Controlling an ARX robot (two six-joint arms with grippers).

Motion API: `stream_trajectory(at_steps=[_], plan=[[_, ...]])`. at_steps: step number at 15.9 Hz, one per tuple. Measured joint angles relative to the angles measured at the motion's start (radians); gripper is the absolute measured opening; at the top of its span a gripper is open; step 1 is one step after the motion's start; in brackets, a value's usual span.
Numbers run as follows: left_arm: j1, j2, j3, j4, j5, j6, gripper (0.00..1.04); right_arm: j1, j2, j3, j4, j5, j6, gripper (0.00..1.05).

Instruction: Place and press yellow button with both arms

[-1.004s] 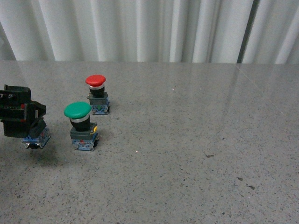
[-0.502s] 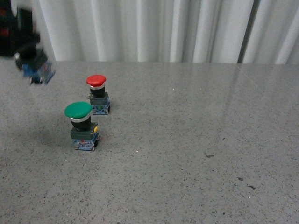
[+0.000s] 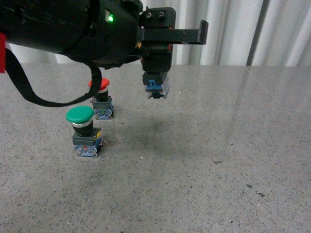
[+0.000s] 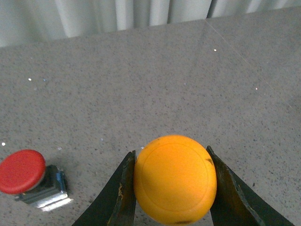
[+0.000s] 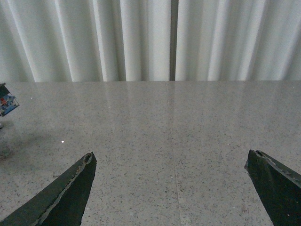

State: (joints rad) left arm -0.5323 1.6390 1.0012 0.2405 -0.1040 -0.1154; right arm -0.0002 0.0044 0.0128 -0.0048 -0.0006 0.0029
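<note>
The two dark fingers [image 4: 123, 188] of the left gripper [image 4: 170, 157] are pressing against opposite sides of the cap of the yellow button [image 4: 175, 179], closed narrowly onto it so that the round cap is filling the gap between them. The cap is facing the wrist camera and the button's body is pointing away, down toward the desk [image 3: 218, 145]. In the front view the bluish square base is hanging below the gripper, clear of the grey speckled surface – a soft shadow [image 3: 160, 127] is lying on the desk beneath it. The button is being held in the air over the far middle part of the desk, nearer the far edge than the near one. The bulky black left arm [image 3: 63, 26] is reaching in across the upper left of the front view.

The red button [image 3: 99, 84] is standing upright toward the far left of the desk, and the green button [image 3: 80, 116] is standing upright just in front of it, closer to the near edge – the two apart, not touching.

The right gripper [image 5: 170, 154] is hovering over bare desk with its fingers spread wide, gripping nothing. A pale pleated curtain [image 3: 228, 29] is hanging behind the far edge.
</note>
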Motion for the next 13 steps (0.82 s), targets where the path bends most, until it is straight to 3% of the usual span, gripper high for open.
stream_trajectory(at_steps=[4, 13], plan=[[-0.054, 0.061, -0.057, 0.040, -0.054, -0.036, 0.34, 0.000, 0.000, 0.000, 0.000, 0.000, 0.000, 0.98], [-0.064, 0.117, -0.069, 0.048, -0.107, -0.084, 0.34, 0.000, 0.000, 0.000, 0.000, 0.000, 0.000, 0.98]])
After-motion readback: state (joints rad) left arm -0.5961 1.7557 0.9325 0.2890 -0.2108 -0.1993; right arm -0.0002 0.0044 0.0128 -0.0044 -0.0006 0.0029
